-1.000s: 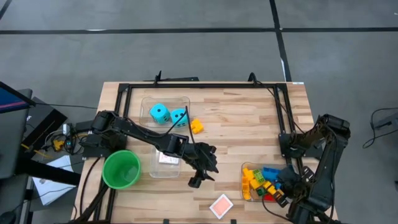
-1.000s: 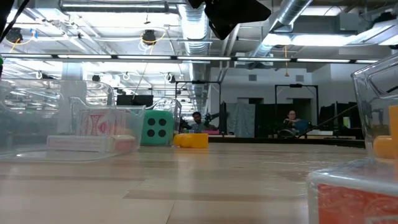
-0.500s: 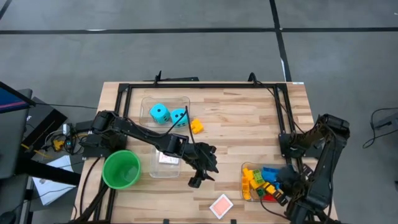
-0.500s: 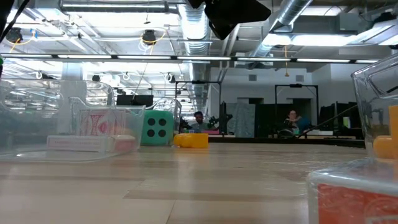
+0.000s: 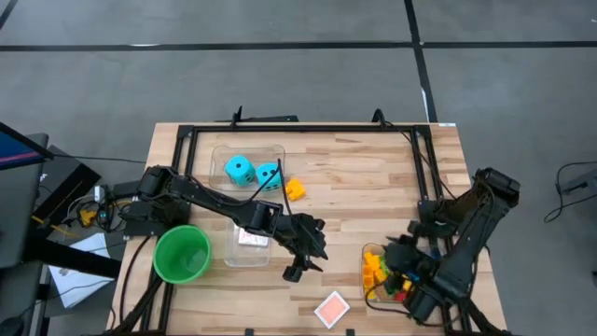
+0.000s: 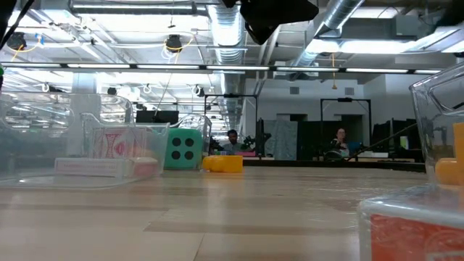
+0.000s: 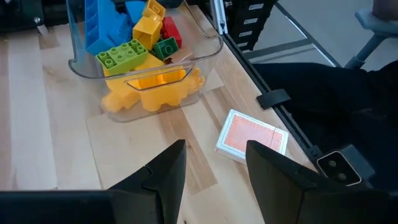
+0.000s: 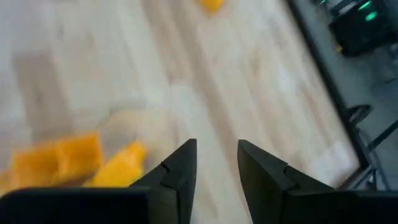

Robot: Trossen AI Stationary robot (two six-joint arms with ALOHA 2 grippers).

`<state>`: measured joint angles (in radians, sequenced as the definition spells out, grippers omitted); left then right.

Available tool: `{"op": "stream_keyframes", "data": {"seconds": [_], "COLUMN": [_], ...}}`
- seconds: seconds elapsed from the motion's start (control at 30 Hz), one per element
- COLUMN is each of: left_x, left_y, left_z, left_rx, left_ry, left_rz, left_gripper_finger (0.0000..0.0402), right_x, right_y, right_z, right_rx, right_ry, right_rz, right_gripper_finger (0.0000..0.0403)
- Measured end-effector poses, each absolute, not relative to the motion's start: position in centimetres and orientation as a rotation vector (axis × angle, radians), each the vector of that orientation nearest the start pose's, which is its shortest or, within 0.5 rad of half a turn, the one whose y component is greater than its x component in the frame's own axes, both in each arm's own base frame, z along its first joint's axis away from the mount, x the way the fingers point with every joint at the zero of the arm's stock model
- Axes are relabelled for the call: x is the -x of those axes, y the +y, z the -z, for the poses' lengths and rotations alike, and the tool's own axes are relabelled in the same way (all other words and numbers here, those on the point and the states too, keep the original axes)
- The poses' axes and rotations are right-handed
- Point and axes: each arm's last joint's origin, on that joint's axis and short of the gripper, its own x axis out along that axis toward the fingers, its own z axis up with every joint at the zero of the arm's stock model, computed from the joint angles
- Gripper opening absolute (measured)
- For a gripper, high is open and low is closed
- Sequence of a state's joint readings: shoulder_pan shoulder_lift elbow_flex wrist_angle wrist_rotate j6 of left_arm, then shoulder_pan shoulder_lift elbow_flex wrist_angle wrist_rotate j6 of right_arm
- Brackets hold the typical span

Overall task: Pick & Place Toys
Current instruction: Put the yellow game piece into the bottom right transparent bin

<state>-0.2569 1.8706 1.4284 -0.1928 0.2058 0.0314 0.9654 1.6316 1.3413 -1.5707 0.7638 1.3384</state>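
Movement shows only on the right side: the dark right arm has swung in over the clear plastic bin of bricks [image 5: 370,254] near the table's right front, now covering most of the blue pieces that lay in plain sight a second ago. The pale wooden table [image 5: 354,177] and everything else match the earlier view.

The right gripper [image 8: 216,163] hangs above that bin with its fingers parted by a narrow gap and nothing between them. The left gripper [image 7: 216,165] waits mid-table, fingers moderately apart and empty, facing the bin of yellow, green, blue and red plastic bricks [image 7: 138,50] and the red-and-white playing card deck [image 7: 251,135] lying just beside it. Two cyan foam dice [image 5: 253,172] sit in the rear clear bin [image 5: 222,151], with a yellow brick [image 5: 295,190] just outside it.
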Motion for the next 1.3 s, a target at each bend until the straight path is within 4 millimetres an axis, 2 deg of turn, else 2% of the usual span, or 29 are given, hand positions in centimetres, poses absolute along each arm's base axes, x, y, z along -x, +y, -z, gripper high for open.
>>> {"op": "stream_keyframes", "data": {"seconds": [0.13, 0.27, 0.47, 0.57, 0.63, 0.73, 0.87, 1.0, 1.07, 1.17, 1.3], "left_x": [-40.7, -40.5, -40.5, -40.5, -40.6, -41.1, -41.7, -42.1, -42.3, -42.4, -42.7], "left_y": [-11.6, -12.7, -12.9, -11.8, -10.5, -8.1, -4.4, -0.3, 1.3, 2.8, 3.0], "left_z": [-24.8, -25.0, -25.6, -25.5, -25.4, -26.1, -27.2, -28.5, -27.6, -25.2, -20.7], "left_rx": [-0.145, -0.315, -0.524, -0.649, -0.723, -0.729, -0.69, -0.513, -0.43, -0.348, -0.448], "left_ry": [0.613, 0.569, 0.53, 0.579, 0.631, 0.689, 0.747, 0.828, 0.959, 1.199, 1.495], "left_rz": [0.432, 0.262, -0.021, -0.178, -0.242, -0.276, -0.297, -0.259, -0.22, -0.154, -0.103], "left_gripper_finger": [0.0167, 0.02, 0.031, 0.0372, 0.0392, 0.0378, 0.0351, 0.0332, 0.0323, 0.0313, 0.0308], "right_x": [-17.5, -18.0, -17.9, -17.8, -17.7, -17.7, -17.7, -17.7, -17.7, -17.8, -18.0], "right_y": [18.7, 18.3, 18.1, 17.9, 17.8, 17.7, 17.6, 17.6, 17.6, 17.5, 17.3], "right_z": [-28.1, -28.6, -28.4, -28.0, -28.0, -28.0, -28.0, -28.0, -28.0, -28.1, -28.1], "right_rx": [0.126, 0.097, 0.098, 0.121, 0.133, 0.132, 0.14, 0.156, 0.174, 0.183, 0.194], "right_ry": [0.871, 0.817, 0.814, 0.833, 0.839, 0.84, 0.844, 0.849, 0.853, 0.855, 0.862], "right_rz": [0.649, 0.651, 0.663, 0.672, 0.677, 0.689, 0.687, 0.68, 0.672, 0.671, 0.673], "right_gripper_finger": [0.0117, 0.0161, 0.0278, 0.033, 0.0357, 0.0384, 0.0396, 0.0394, 0.0391, 0.0389, 0.0389]}}
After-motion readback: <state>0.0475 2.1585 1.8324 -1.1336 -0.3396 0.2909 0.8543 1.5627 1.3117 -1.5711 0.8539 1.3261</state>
